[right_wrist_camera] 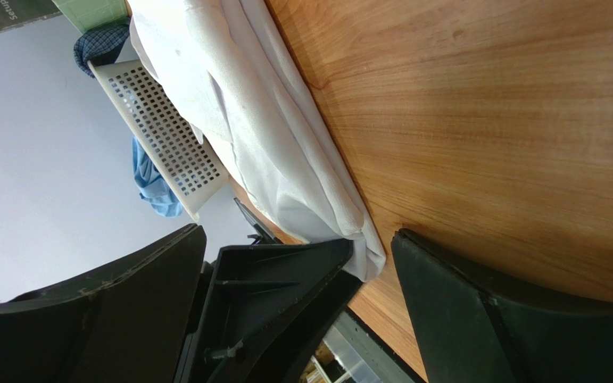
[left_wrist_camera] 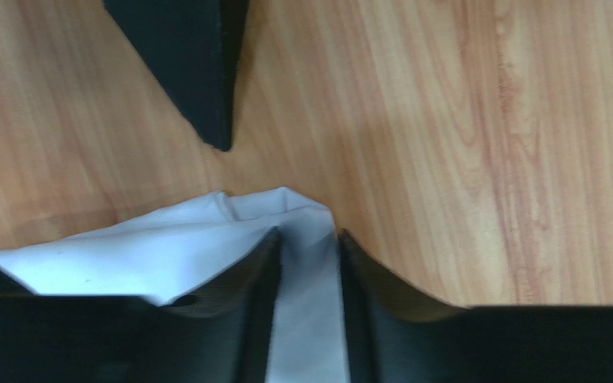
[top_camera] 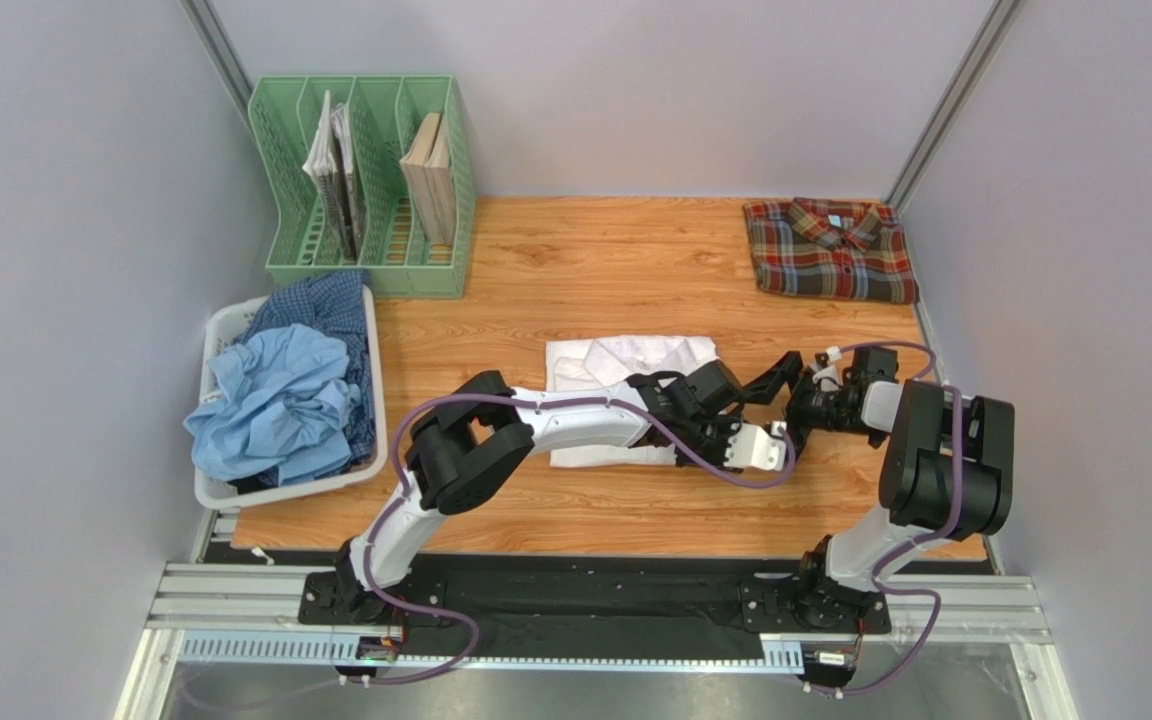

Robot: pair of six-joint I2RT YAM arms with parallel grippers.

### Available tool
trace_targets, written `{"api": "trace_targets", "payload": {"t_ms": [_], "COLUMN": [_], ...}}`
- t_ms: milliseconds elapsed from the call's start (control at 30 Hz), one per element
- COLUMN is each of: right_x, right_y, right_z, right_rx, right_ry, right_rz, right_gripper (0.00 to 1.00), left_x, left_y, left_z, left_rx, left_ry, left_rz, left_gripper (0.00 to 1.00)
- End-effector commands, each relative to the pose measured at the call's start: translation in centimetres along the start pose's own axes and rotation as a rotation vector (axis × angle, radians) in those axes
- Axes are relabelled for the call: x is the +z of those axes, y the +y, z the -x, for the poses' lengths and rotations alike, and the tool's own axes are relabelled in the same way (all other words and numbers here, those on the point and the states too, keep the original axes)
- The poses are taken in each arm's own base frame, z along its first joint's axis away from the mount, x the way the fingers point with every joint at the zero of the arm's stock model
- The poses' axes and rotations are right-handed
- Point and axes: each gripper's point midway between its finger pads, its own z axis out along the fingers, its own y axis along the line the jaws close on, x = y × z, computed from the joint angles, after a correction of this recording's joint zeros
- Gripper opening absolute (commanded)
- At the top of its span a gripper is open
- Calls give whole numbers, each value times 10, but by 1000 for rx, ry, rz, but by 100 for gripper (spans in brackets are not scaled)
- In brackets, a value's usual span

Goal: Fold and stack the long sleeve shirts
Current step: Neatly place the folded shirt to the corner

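Straddling the near right corner of the white shirt [top_camera: 612, 368] with the left claw [left_wrist_camera: 308, 235], half parted over the cloth; cannot tell whether pinching it. Hovering with the right claw [right_wrist_camera: 298, 231] spread wide just beside that same corner. Showing the shirt flat in the middle of the bench [top_camera: 582, 263], with a plaid shirt [top_camera: 830, 248] folded at the far right corner.

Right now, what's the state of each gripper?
Left gripper: fingers apart with a fold of the white shirt between them; cannot tell if it is pinched.
Right gripper: open, holding nothing.
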Motion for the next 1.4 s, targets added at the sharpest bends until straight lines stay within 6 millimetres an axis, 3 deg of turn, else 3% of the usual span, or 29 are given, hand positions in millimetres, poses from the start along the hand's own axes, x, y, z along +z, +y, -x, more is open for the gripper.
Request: {"api": "trace_targets", "payload": {"t_ms": [0,33,67,267,467,733,967,1133,1200,1267,1333,1367], "right_x": [3,4,4,13,28,51,78,95,101,100,98,97], "right_y": [-32,-31,-32,-31,-23,-6,4,18,23,32,36,53], "right_z": [5,4,3,-1,-6,-3,12,11,9,15,23,36], "right_rx": [-9,-9,-5,-15,-21,-59,-50,-56,-87,-123,-136,-217], "right_ry": [-40,-38,-37,-15,39,20,-7,-20,-31,-69,-97,-120], "right_rz": [-130,-123,-119,-94,-74,-42,-4,25,12,9,-23,-9], "right_gripper": [100,100,100,100,100,95,86,79,66,41,9,4], "left_x": [-2,-2,-6,-40,-63,-70,-79,-77,-76,-79,-92,-98], "left_y": [6,6,11,37,49,47,47,45,47,52,57,54], "left_z": [-1,-2,0,20,40,45,51,48,46,46,45,40], "left_rx": [15,11,-2,-44,-97,-119,-122,-119,-128,-162,-234,-263], "left_ry": [3,-4,-18,-107,-175,-206,-224,-216,-215,-217,-219,-205], "left_rz": [-19,-17,-5,50,80,84,84,80,90,105,107,87], "left_gripper": [23,6,0,0,0,0,0,0,0,0,25,33]}}
